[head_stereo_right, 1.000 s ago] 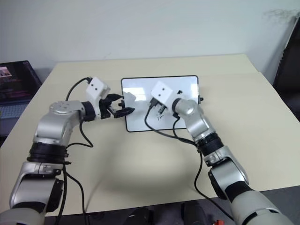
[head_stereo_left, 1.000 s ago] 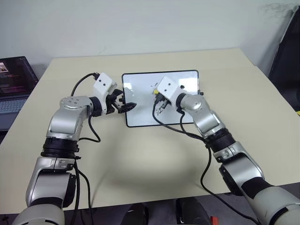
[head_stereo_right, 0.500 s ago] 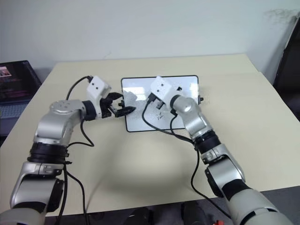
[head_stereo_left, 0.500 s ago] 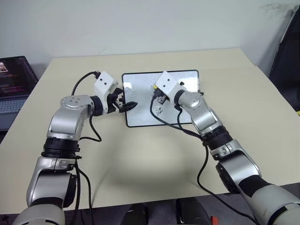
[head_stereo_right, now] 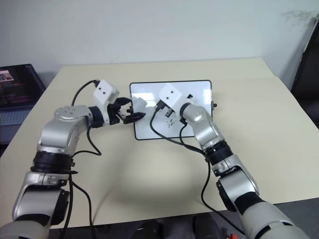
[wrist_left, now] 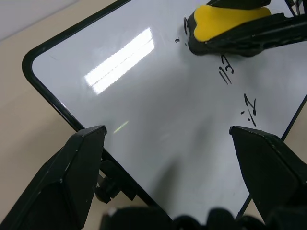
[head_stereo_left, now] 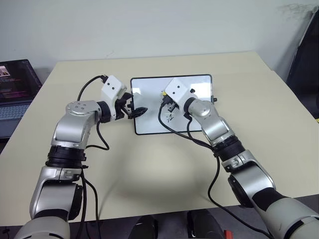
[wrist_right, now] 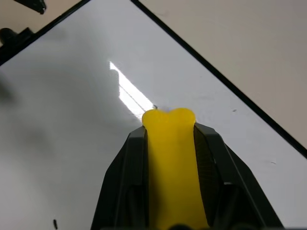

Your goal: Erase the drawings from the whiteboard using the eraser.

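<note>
I can't make out any proper text, label or brand from here. The only marks are the drawings (wrist_left: 225,74) on the whiteboard (wrist_left: 144,110): small black handwritten scribbles, numeral-like, but I can't read them as definite figures. In the left wrist view two scribbles show clear, and a trace of a third sits at the edge of the eraser (wrist_left: 221,23). The laptop (head_stereo_left: 15,79) screen shows faint coloured lines, too small to read.

Bright, even overhead light. A white streak of glare crosses the whiteboard (wrist_left: 144,110); soft shadows fall on the table (head_stereo_left: 164,169). The wrist views blur close up.
</note>
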### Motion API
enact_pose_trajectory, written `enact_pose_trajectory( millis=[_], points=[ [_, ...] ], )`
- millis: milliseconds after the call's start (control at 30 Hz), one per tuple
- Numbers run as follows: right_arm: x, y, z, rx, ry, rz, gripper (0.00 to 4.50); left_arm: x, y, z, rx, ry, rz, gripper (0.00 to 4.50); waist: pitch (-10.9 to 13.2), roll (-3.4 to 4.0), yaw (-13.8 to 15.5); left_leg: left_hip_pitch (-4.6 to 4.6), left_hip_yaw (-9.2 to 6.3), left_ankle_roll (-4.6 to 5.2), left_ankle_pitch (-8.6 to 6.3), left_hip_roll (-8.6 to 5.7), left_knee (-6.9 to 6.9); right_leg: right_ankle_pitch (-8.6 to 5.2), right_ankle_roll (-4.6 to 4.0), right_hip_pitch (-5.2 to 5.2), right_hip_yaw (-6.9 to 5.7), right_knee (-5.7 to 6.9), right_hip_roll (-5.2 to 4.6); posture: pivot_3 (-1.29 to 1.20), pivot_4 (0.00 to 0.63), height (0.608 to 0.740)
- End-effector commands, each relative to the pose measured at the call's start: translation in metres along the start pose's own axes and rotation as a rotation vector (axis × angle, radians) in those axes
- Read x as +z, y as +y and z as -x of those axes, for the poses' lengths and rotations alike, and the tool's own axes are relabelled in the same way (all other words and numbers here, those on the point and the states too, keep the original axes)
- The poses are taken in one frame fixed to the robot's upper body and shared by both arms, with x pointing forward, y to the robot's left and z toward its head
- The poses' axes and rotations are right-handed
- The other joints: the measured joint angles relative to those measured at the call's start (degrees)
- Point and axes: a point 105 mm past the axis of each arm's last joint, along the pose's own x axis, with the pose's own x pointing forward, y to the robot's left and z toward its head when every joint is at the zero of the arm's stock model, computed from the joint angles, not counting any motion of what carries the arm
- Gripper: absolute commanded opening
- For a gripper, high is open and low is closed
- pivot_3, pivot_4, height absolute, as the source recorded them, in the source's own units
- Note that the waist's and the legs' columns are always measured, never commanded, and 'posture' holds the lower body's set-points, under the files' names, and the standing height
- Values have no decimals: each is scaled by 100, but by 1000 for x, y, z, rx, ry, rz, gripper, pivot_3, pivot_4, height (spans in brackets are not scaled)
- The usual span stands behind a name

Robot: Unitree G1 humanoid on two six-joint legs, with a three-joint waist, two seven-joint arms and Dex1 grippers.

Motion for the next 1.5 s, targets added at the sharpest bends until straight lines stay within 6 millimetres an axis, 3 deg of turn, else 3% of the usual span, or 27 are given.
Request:
enact_pose_trajectory(
  millis=[33, 333, 533, 767, 1200, 1367, 1500],
  points=[
    [15, -11, -1, -47, -51, -8, 971, 24, 2, 3, 6, -70, -55, 4500, 0, 0, -5, 0, 0, 0, 0, 0, 0, 0, 0, 0, 0, 0, 0, 0, 150, 740],
    [13, 16, -3, 66, -52, -53, 971, 24, 2, 3, 2, -70, -62, 4500, 0, 0, -14, 1, 1, 0, 0, 1, 0, 0, 0, 0, 1, 0, 1, 0, 150, 740],
    [2, -19, -2, -91, -5, -84, 971, 24, 2, 4, 3, -69, -64, 4500, 0, 0, 3, 1, 0, 0, 0, 0, 0, 0, 0, 0, 1, 0, 0, 0, 150, 740],
    [-8, -34, 2, -154, 23, -115, 971, 24, 1, 4, -1, -69, -63, 4500, 0, 0, 19, 1, -3, 0, 0, -1, 1, 1, -1, 4, -3, 1, 0, 0, 150, 740],
    [2, 34, -3, 103, -8, -132, 971, 23, -1, 3, -8, -67, -61, 4500, -1, -1, -27, 8, -1, 1, 0, 4, -2, 1, -2, 4, 2, 3, 3, 0, 150, 740],
    [1, 20, 3, 61, -14, -126, 971, 18, -3, 3, -22, -57, -49, 4500, -1, -1, 1, 7, -1, 0, 0, 1, 0, 1, -2, 4, 1, 3, 2, 0, 150, 740],
    [1, -4, 13, -16, -25, -105, 971, 14, 3, 4, -15, -51, -30, 4500, 0, -1, 17, 4, -5, 0, 0, 1, -1, 1, -2, 4, -3, -2, 2, 0, 150, 740]
  ],
)
